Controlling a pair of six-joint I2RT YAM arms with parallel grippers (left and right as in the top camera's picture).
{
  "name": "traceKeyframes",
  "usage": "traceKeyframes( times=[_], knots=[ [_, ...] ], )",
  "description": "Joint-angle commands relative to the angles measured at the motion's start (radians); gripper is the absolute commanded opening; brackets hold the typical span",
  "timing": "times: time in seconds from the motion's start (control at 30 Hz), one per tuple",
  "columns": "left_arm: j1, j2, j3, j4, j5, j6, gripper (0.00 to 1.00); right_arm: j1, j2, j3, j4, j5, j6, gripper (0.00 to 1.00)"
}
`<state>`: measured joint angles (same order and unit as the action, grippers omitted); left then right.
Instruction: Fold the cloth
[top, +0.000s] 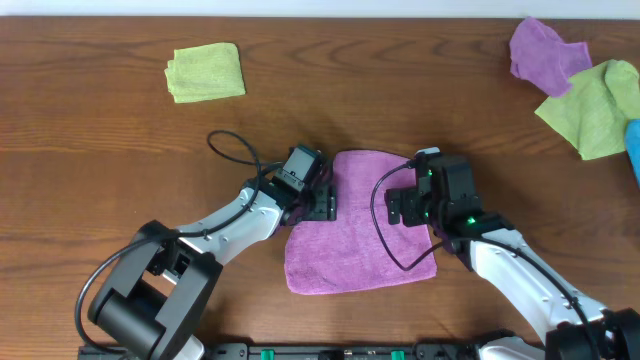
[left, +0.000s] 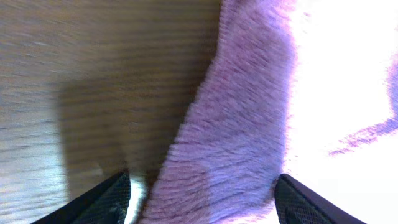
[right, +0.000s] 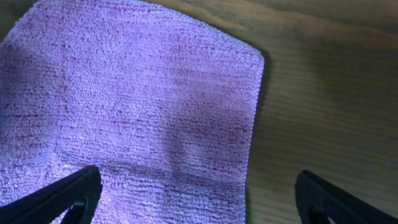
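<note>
The purple cloth (top: 360, 225) lies flat in the middle of the wooden table, roughly square. My left gripper (top: 322, 205) is at its upper left edge. In the left wrist view the cloth's edge (left: 236, 124) rises as a ridge between the two fingers, and the left gripper (left: 202, 199) stands open around it. My right gripper (top: 405, 208) is at the cloth's upper right edge. Seen from the right wrist, the cloth (right: 137, 93) and its straight side edge lie under the right gripper (right: 199, 199), which is wide open, one finger over cloth and one over bare wood.
A folded lime-green cloth (top: 205, 72) lies at the back left. At the back right sit a crumpled purple cloth (top: 545, 55) and a lime-green cloth (top: 595, 105), with a blue object (top: 634, 150) at the right edge. Black cables loop beside both wrists.
</note>
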<state>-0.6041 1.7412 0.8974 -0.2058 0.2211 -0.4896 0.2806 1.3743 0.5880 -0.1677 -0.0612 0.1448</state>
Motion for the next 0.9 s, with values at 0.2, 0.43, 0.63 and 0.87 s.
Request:
traceKeyframes(
  times=[0.2,0.43,0.63,0.87],
  knots=[
    [0.003,0.015,0.001,0.002,0.084,0.012,0.30,0.010,-0.002,0.020,-0.010,-0.029,-0.016,0.65],
    [0.003,0.015,0.001,0.002,-0.020,0.011,0.06,0.037,0.008,0.020,-0.004,-0.018,-0.015,0.59],
    [0.002,0.014,0.005,-0.001,-0.048,0.011,0.06,0.044,0.029,0.019,-0.004,-0.032,-0.014,0.59],
    [0.001,0.011,0.082,-0.124,-0.057,0.027,0.06,0.080,0.173,0.018,0.063,-0.066,0.022,0.17]
  ],
)
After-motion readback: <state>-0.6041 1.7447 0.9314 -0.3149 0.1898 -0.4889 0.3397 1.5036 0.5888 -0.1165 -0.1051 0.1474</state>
